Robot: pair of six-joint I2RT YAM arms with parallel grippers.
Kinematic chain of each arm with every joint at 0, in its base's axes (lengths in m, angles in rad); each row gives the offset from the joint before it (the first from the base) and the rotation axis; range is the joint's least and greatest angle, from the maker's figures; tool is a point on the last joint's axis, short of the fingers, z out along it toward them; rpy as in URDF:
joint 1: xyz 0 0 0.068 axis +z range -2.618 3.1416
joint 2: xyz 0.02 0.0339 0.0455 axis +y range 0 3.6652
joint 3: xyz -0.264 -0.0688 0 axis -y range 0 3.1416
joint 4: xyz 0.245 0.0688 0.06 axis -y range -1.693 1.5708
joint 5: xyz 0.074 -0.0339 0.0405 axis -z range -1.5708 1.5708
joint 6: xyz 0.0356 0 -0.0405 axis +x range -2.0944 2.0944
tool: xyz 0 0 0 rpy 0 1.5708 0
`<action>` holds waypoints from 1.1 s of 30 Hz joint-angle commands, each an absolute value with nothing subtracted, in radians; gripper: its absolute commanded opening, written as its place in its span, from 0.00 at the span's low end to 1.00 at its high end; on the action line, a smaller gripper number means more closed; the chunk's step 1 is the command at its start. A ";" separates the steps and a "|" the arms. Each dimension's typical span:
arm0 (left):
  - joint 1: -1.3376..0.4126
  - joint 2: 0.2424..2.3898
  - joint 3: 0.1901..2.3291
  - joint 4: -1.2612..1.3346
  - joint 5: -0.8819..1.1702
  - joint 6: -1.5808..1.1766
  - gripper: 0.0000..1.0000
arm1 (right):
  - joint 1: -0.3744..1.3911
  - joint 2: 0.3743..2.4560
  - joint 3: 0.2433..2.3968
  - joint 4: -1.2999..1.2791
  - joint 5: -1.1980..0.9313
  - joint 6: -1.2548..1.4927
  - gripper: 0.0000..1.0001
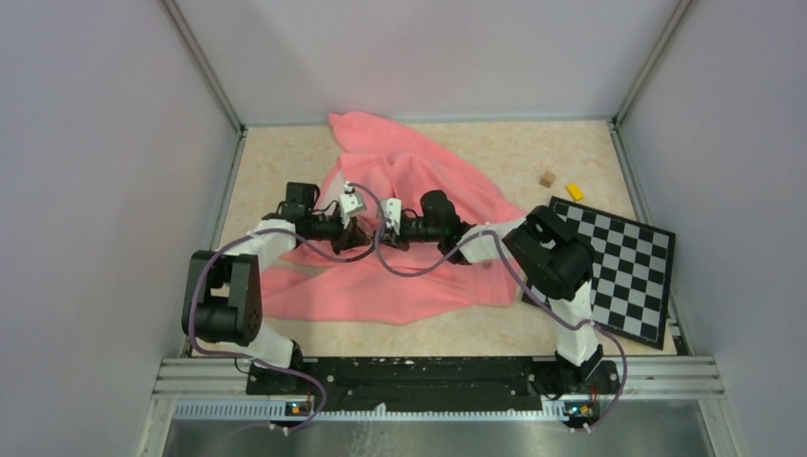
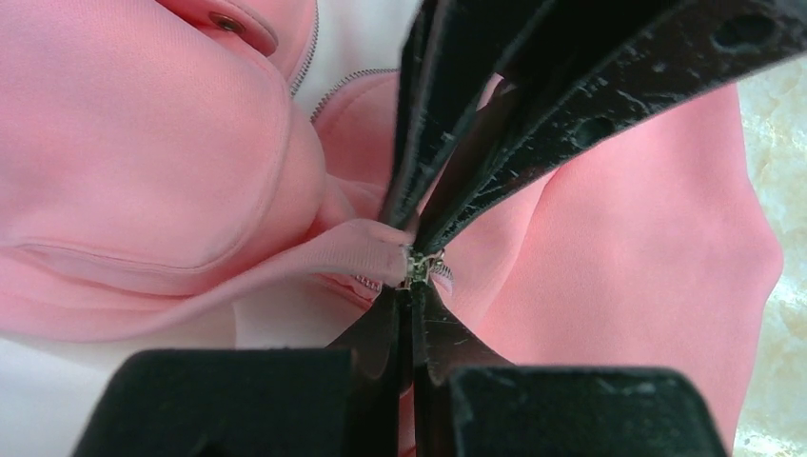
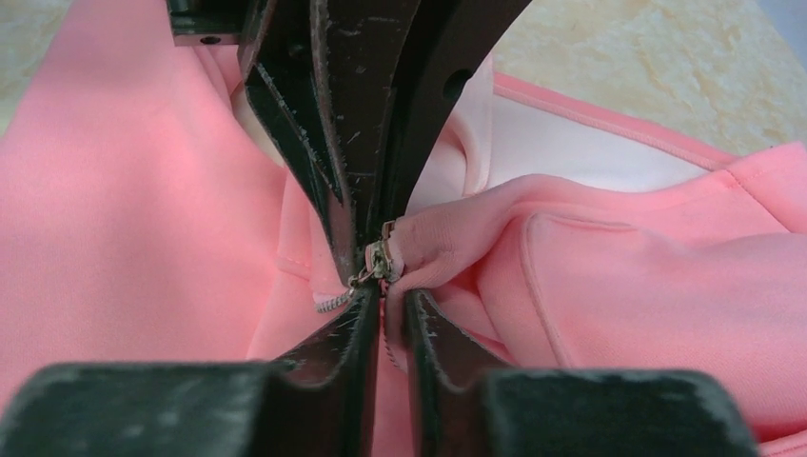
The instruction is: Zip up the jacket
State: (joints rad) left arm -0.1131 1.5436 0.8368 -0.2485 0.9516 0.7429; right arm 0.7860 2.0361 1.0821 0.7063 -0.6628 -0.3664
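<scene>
A beige marbled tabletop (image 1: 571, 152) between pale walls is being covered at its middle by a salmon-pink soft fleece jacket (image 1: 428, 181). Its long axis is being run from a narrow end beyond the pincers to a broad spread on their near side. The jacket is being pinched at its small metal zipper slider (image 2: 419, 268) by the left pincer (image 2: 411, 297), pressed together. Touching it, the right pincer (image 3: 388, 307) is being held nearly closed on a jacket fold. A brass snap button (image 2: 228, 21) is being shown by the left wrist view alone. Only overhead, right of the right pincer, are a black-and-white checkerboard (image 1: 619, 262), a small wooden cube (image 1: 547, 178) and a yellow block (image 1: 575, 190) being shown.
</scene>
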 commanded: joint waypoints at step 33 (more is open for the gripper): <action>-0.141 1.535 0.843 -0.214 0.974 0.771 0.00 | 0.638 2.216 1.347 0.900 -1.132 0.042 0.50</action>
State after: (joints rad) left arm -0.1322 1.5433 0.8356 -0.2390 0.9447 0.7555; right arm 0.6449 2.1994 1.2953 0.8932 -1.0592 0.0204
